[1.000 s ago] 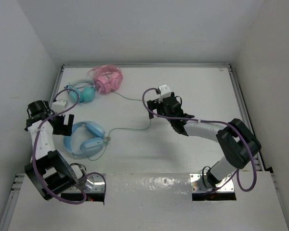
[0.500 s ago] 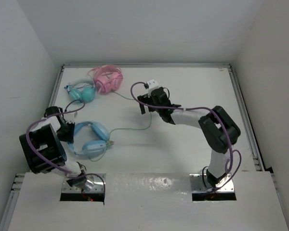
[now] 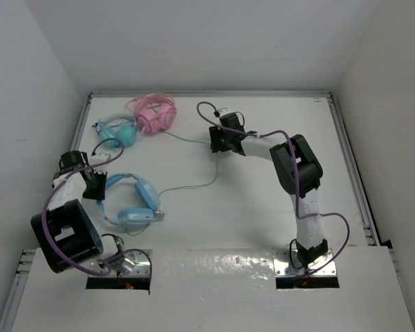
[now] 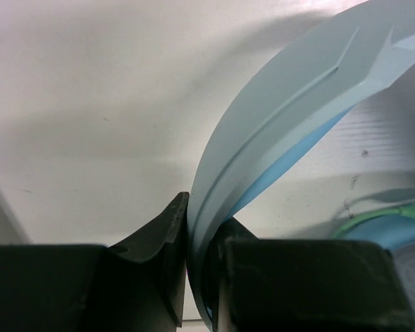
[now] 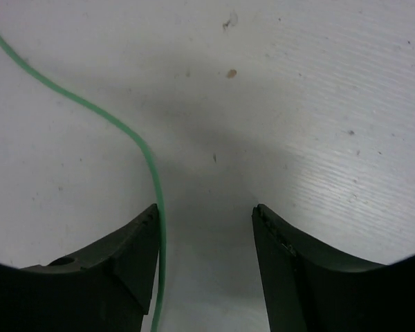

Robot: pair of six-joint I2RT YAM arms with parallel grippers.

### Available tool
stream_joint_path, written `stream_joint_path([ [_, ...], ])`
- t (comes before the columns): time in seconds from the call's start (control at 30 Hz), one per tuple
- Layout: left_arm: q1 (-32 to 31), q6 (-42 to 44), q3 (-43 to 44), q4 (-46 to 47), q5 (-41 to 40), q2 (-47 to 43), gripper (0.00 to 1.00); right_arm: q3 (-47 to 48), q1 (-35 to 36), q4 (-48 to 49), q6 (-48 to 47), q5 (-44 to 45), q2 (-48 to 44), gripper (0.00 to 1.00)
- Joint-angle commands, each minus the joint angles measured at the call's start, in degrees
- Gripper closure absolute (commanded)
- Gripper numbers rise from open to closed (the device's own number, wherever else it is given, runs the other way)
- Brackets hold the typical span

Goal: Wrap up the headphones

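The left jaws are pinching the headband (image 4: 283,117) of the light-blue headphones (image 3: 133,216); the right jaws are hanging spread over the bench (image 5: 318,104), beside the green cable (image 5: 124,131).

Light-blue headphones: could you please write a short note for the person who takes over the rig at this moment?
Left claw: shut on the headband of the headphones, at the near left of the table.
Right claw: open, low over the table; the cable runs along one finger's inner edge, not gripped.
Done: headband held. No turn of cable is wound.
To do: grip the cable and wind it round the headphones.
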Motion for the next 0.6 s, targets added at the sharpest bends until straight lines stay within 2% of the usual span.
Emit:
stream_joint_path([
  [0.0, -0.66, 0.09, 6.3, -2.38, 6.82, -3.92, 1.0, -5.72, 0.12, -2.42, 0.7, -10.19, -3.76, 0.47],
  [0.07, -0.83, -0.61, 8.33, -2.91, 8.4, -4.98, 1.0, -6.88, 0.3, -1.27, 0.16, -11.62, -4.11, 0.55],
  [0.1, -0.75, -1.49, 8.94, -2.91, 8.76, -5.33, 1.0, -6.88, 0.21, -1.96, 0.25, -12.05, -3.85, 0.7],
  [0.13, -0.92, -1.67, 9.9, -3.0, 8.94, -6.03, 1.0, -6.79, 0.12, -2.84, 0.34, -11.97, -3.94, 0.79],
  [0.23, -1.27, -1.93, 11.66, -4.05, 10.61, -7.52, 1.0, -10.81, -0.49, -3.03, 2.08, -9.43, -7.34, 1.0],
  [0.33, -1.63, -2.2, 14.03, -5.53, 13.32, -8.15, 1.0, -15.92, -0.49, -6.52, 2.88, -3.54, -13.49, 1.0],
  [0.47, -1.71, -2.63, 18.69, -7.04, 17.97, -5.16, 1.0, -21.98, -0.23, -13.48, 5.68, -2.04, -22.38, 1.0],
  [0.57, -3.38, -4.47, 23.0, -7.13, 18.61, -3.14, 1.0, -31.03, -0.23, -15.06, 8.5, -0.99, -31.05, 1.0],
])
